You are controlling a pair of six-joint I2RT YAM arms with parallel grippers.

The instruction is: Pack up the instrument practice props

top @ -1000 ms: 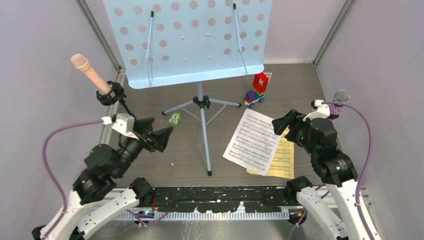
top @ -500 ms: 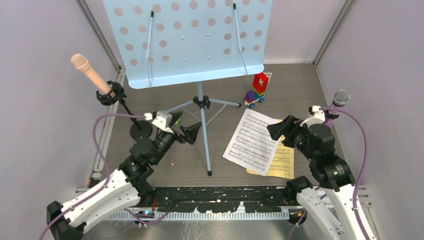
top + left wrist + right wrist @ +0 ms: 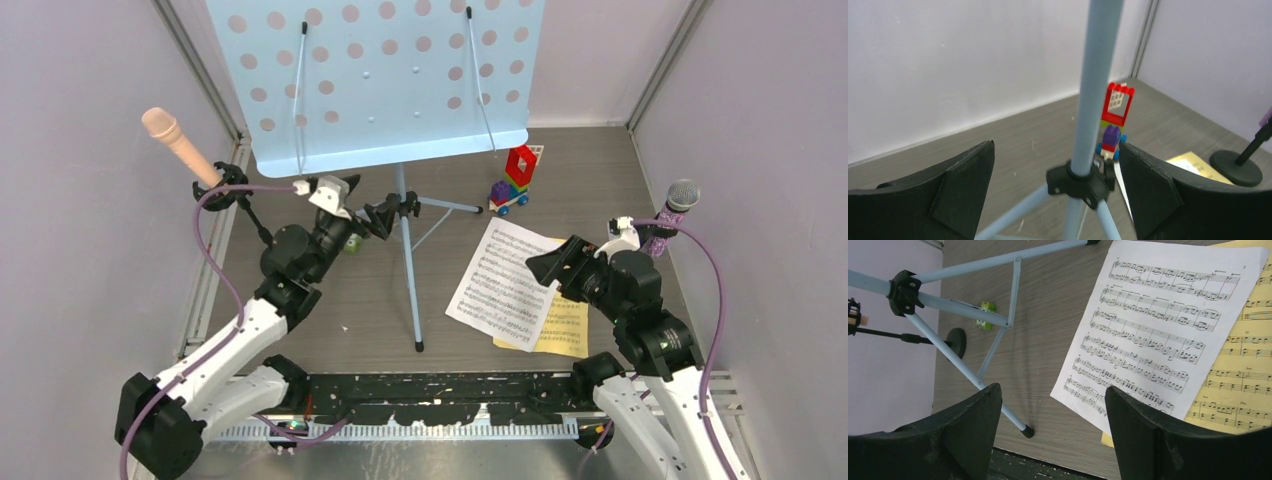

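Observation:
The pale-blue music rack (image 3: 385, 80) stands at the back on tripod legs (image 3: 410, 285). My left gripper (image 3: 366, 212) is open just left of the black tripod hub (image 3: 403, 205); in the left wrist view (image 3: 1055, 146) the pole (image 3: 1093, 90) and hub (image 3: 1080, 180) stand between the jaws, untouched. A white score sheet (image 3: 505, 283) lies over a yellow one (image 3: 568, 325). My right gripper (image 3: 545, 262) is open and empty above the white sheet's (image 3: 1158, 330) right side. The peach microphone (image 3: 178, 143) sits in its holder (image 3: 222, 187) at the left, the purple microphone (image 3: 678, 205) at the right.
A colourful toy brick car (image 3: 513, 180) stands right of the tripod, behind the sheets. A small green block (image 3: 352, 240) lies under my left gripper. Pale walls close in left, right and back. The black rail (image 3: 430, 400) runs along the near edge.
My left arm has swung forward and right, bringing its open gripper up to the tripod hub. My right gripper has shifted slightly left and nearer over the white sheet.

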